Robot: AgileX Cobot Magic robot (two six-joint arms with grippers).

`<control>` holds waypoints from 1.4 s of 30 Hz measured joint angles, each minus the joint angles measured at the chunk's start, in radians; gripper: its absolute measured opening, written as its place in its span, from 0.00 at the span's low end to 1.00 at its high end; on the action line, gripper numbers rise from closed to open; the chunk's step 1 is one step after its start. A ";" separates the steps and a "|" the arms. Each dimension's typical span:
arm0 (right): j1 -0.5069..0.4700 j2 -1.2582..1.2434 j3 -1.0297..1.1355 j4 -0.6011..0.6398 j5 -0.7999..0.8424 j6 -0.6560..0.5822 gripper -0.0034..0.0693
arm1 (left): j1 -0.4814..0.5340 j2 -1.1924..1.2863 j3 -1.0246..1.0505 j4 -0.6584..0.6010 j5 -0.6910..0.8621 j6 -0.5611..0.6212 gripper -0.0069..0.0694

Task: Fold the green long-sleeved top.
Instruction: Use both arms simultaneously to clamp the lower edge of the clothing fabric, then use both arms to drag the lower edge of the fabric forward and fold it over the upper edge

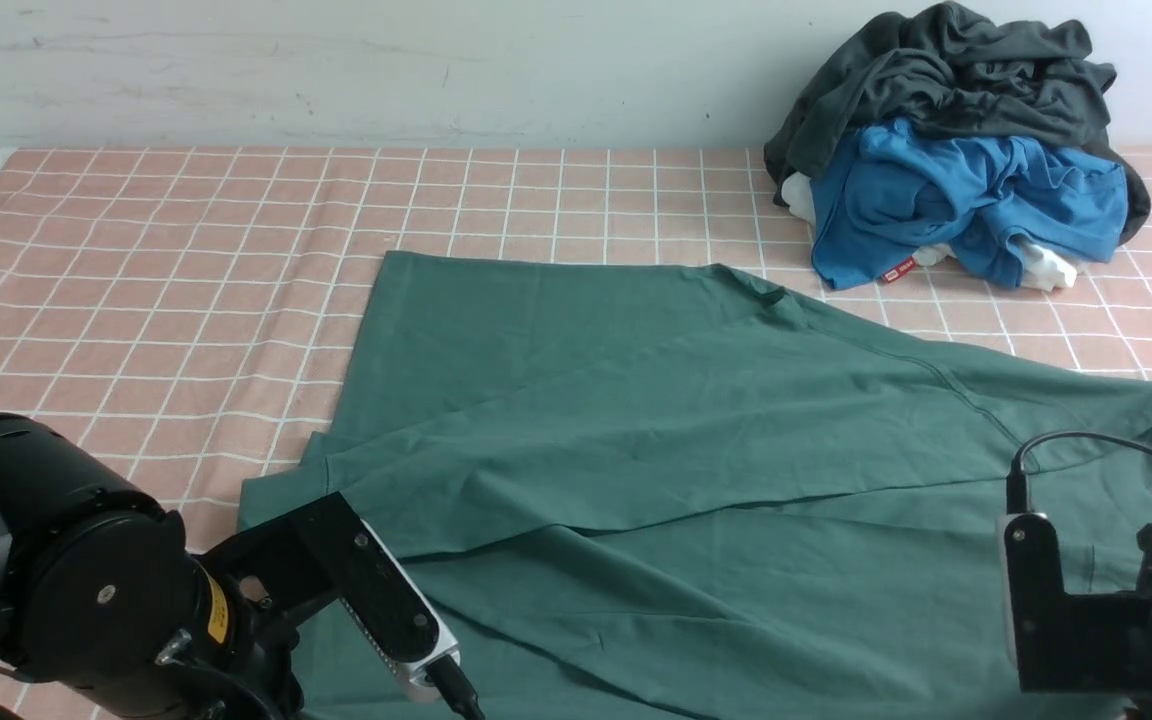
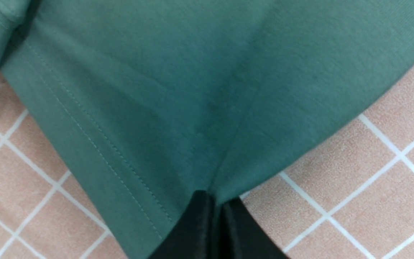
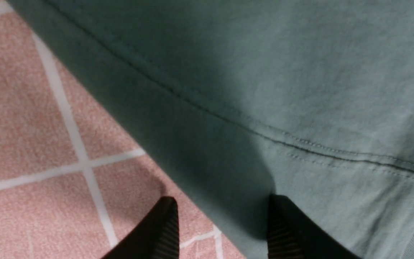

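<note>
Green top's [image 2: 178, 90] edge in left gripper [image 2: 216, 212]

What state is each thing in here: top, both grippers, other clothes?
green long-sleeved top: spread out, one part folded over, creased.
left gripper: shut, pinching the top's edge.
right gripper: open, straddling the top's hem, gripping nothing.
blue garment: crumpled in a pile.
dark grey garment: crumpled, draped over the blue one.

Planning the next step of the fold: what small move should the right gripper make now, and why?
Probably close the right gripper: its jaws stand open astride the edge of the green long-sleeved top, while the left gripper is shut on it. Then both could lift together.
</note>
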 joint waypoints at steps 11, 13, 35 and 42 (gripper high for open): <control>0.000 0.004 -0.002 0.049 -0.014 0.048 0.06 | 0.001 -0.005 -0.042 -0.055 0.052 -0.039 0.09; 0.000 -0.030 -0.013 0.056 0.026 0.084 0.05 | 0.001 -0.012 -0.075 -0.068 0.072 -0.067 0.09; -0.171 0.384 -0.716 -0.036 -0.141 0.393 0.04 | 0.291 0.689 -1.053 -0.074 -0.168 -0.167 0.09; -0.171 0.576 -0.908 -0.003 -0.029 0.580 0.17 | 0.303 0.974 -1.318 -0.047 -0.072 -0.201 0.28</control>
